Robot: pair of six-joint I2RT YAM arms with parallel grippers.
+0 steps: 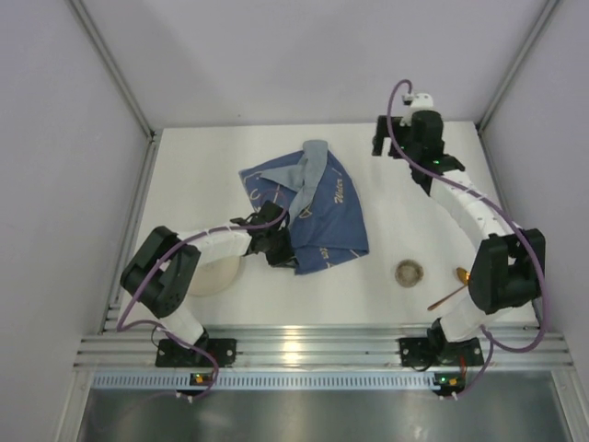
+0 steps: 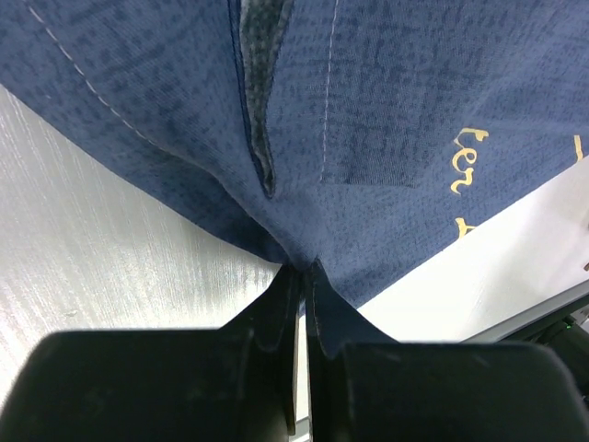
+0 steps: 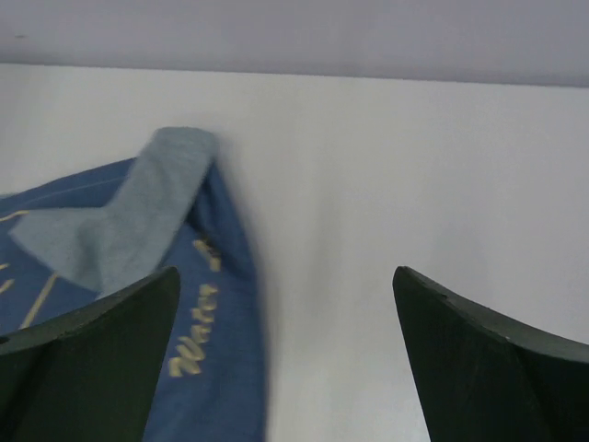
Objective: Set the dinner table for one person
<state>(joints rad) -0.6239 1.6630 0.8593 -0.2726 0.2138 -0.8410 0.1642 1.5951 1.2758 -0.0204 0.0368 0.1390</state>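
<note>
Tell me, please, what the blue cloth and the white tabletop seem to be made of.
The blue cloth looks like woven cotton or similar fabric, matte: fine weave, stitched seams and soft folds show in the left wrist view. The dinner table seems a hard board, perhaps laminate or painted, matte white with faint brushed streaks; I cannot tell which.

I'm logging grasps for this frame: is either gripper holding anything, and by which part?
The left gripper is shut on the blue cloth, pinching its edge nearest that arm. The right gripper is open and holds nothing.
</note>
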